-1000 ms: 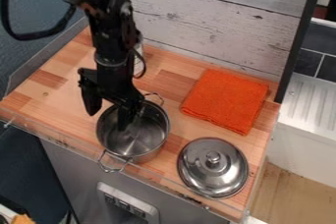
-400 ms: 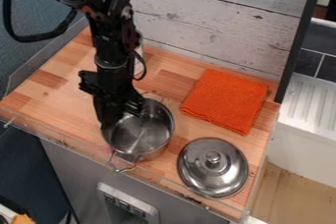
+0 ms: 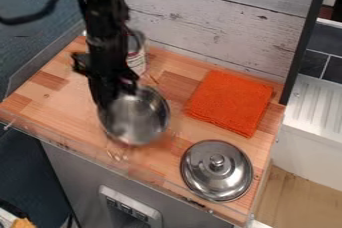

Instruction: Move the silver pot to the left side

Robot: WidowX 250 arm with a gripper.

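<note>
The silver pot (image 3: 141,117) is clamped at its rim by the downward-pointing hand (image 3: 111,101); a can (image 3: 137,62) stands near.

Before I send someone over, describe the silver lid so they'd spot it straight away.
Find the wooden counter, then the orange cloth on it. Just below the cloth in the view lies a round silver lid. Unlike the open silver pot to its left in the view, it has a knob in the middle.
</note>
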